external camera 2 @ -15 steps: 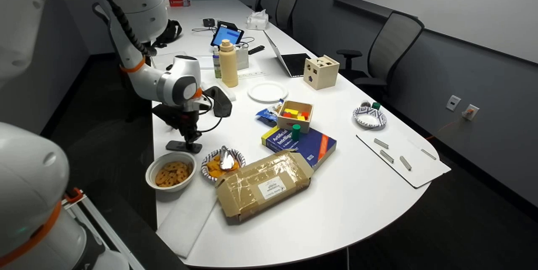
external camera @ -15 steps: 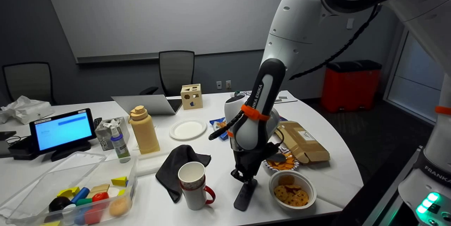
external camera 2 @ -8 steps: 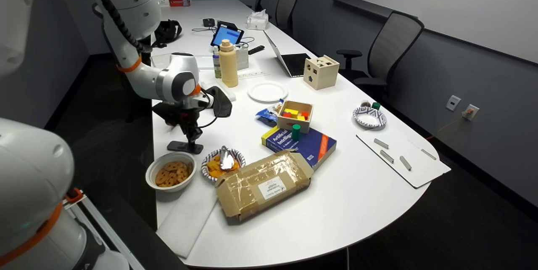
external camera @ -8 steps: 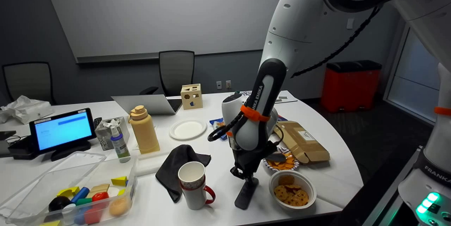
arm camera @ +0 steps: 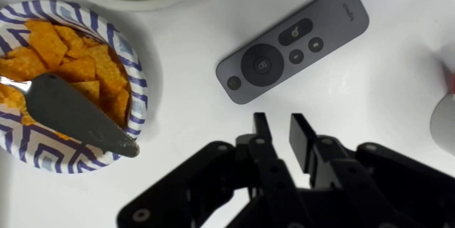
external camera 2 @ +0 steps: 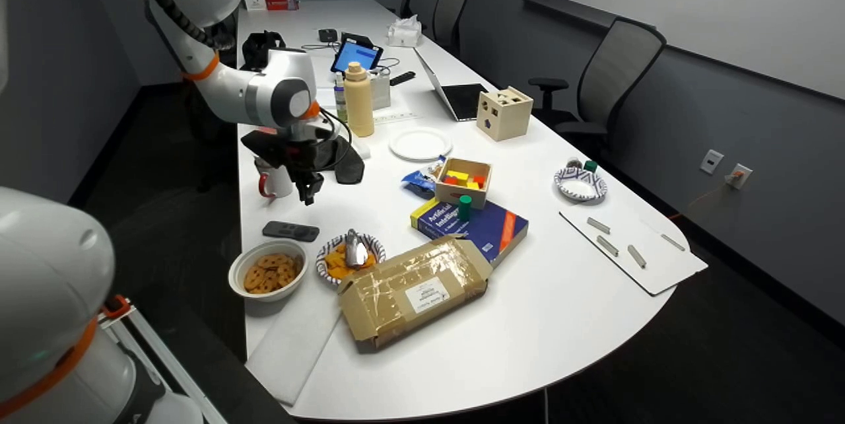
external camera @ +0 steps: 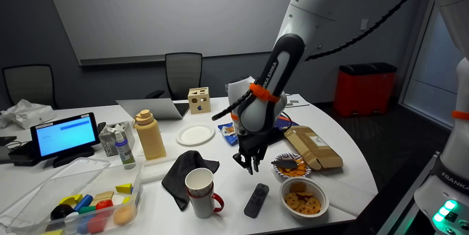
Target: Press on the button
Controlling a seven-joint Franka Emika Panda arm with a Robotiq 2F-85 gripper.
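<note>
The slim black remote control lies flat on the white table, face up; it also shows in an exterior view and in the wrist view. In the wrist view its face bears several dark keys, one in the middle of a round ring; I cannot tell which is the button meant. My gripper hovers above the table, off the remote's ring end and touching nothing; an exterior view shows this too. In the wrist view the gripper has its fingertips apart with nothing between them.
A bowl of cookies and a patterned bowl of chips with a serving tool stand beside the remote. A red-handled mug and a dark cloth lie on the other side. A cardboard box is behind the chips.
My gripper was down on the remote's ring end; it has risen off it and moved back, and its fingers now show apart. The remote shifted slightly earlier, then stayed put.
</note>
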